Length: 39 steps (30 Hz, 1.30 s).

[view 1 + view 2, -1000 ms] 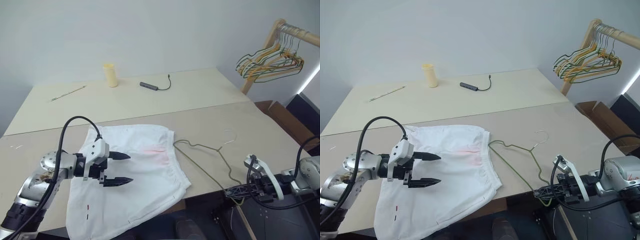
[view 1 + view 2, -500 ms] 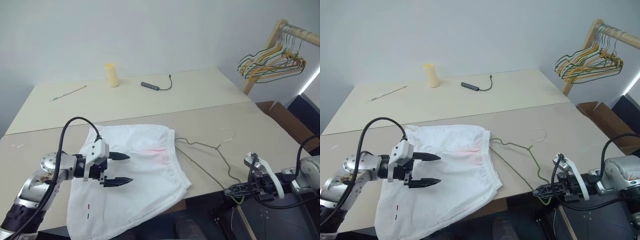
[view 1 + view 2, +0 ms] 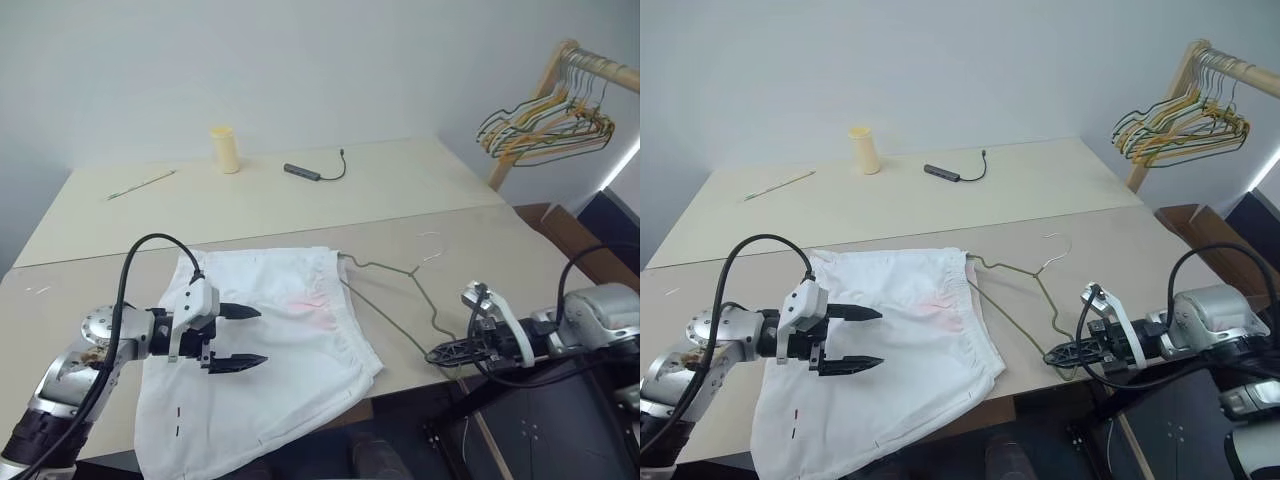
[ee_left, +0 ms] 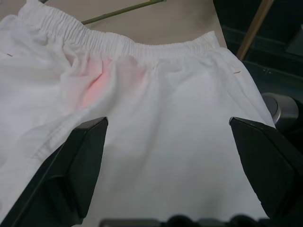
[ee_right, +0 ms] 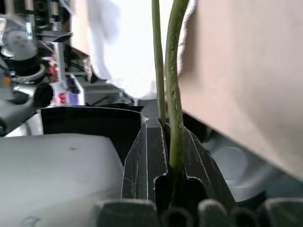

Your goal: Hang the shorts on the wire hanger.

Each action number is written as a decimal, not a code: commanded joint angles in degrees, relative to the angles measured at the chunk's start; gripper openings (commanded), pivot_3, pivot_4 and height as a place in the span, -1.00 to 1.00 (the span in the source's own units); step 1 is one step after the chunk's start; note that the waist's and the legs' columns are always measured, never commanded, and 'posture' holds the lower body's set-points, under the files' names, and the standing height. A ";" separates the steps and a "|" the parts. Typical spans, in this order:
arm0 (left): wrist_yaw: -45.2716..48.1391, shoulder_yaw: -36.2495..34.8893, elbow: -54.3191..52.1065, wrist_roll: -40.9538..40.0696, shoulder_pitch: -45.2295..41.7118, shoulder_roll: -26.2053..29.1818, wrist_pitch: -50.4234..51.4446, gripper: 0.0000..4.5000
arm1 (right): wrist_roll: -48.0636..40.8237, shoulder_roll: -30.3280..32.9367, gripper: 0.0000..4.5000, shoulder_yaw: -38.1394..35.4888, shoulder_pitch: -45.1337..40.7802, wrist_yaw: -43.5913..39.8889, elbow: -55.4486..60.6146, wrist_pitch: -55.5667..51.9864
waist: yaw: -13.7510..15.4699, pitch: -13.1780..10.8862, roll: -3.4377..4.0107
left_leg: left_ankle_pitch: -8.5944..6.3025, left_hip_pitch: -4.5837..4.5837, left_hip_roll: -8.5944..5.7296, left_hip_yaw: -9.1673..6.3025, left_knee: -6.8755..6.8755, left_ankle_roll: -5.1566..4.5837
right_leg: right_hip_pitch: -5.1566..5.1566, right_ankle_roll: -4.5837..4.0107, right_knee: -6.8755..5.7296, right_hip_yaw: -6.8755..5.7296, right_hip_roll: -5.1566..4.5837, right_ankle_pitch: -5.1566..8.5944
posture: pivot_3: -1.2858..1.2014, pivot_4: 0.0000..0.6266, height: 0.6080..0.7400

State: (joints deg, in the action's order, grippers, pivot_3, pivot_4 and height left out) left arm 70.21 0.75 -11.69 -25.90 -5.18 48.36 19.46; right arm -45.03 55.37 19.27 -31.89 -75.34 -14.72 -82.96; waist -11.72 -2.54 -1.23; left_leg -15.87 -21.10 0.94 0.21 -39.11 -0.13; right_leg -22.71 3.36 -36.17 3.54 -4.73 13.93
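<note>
Right gripper (image 3: pixel 1065 355), clamped on my wire hanger (image 3: pixel 1025 300), has dragged it left toward the shorts (image 3: pixel 900 350); left gripper (image 3: pixel 855 340) hovers wide, frame's lower left.

- My two beige tables (image 3: pixel 420 190) stood edge to edge under a plain pale wall.
- A small yellow cup (image 3: pixel 225 149) stood upright on the far table.
- Near it lay a dark adapter with a short black cable (image 3: pixel 312 171).
- A thin stick (image 3: pixel 140 184) lay well off toward the far table's left end.
- A bunch of yellow, green and orange hangers (image 3: pixel 548 124) hung from a wooden rail (image 3: pixel 590 62) at right.
</note>
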 commanded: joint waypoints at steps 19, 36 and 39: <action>-1.83 0.39 -1.02 1.95 -0.81 -1.89 -2.03 0.99 | 19.12 -9.95 -1.00 13.74 -18.87 -16.72 -22.45 15.28 | -0.80 0.01 0.02 | 0.00 0.03 -0.01 0.00 -0.04 0.00 | -0.06 -0.06 -0.15 0.03 0.00 -0.05 | -0.11 -1.00 1.00; -2.68 0.48 -1.47 2.83 -0.05 -2.33 -1.97 0.99 | 11.51 -9.73 -1.00 25.32 -24.49 -17.16 -27.47 19.19 | -0.46 0.03 0.04 | 0.00 -0.05 -0.18 -0.07 -0.15 0.00 | -0.33 -0.06 -0.64 0.00 -0.22 -0.04 | -0.10 -1.00 1.00; -2.64 0.68 -1.18 3.20 -0.51 -2.75 -1.91 0.99 | 11.58 -11.65 -1.00 26.20 -26.15 -17.16 -30.85 19.71 | -0.86 0.03 0.04 | 0.00 -0.06 -0.18 -0.05 -0.16 0.00 | -0.34 -0.06 -0.64 0.01 -0.22 -0.04 | -0.10 -1.00 1.00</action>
State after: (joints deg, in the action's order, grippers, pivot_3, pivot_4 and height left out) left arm 67.76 1.45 -12.11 -22.60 -4.51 45.56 18.62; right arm -32.47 44.21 45.58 -55.95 -88.88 -44.84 -64.38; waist -12.57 -2.51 -1.19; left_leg -15.87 -21.15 0.77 0.16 -39.27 -0.13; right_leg -23.05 3.31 -36.82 3.55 -4.95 13.89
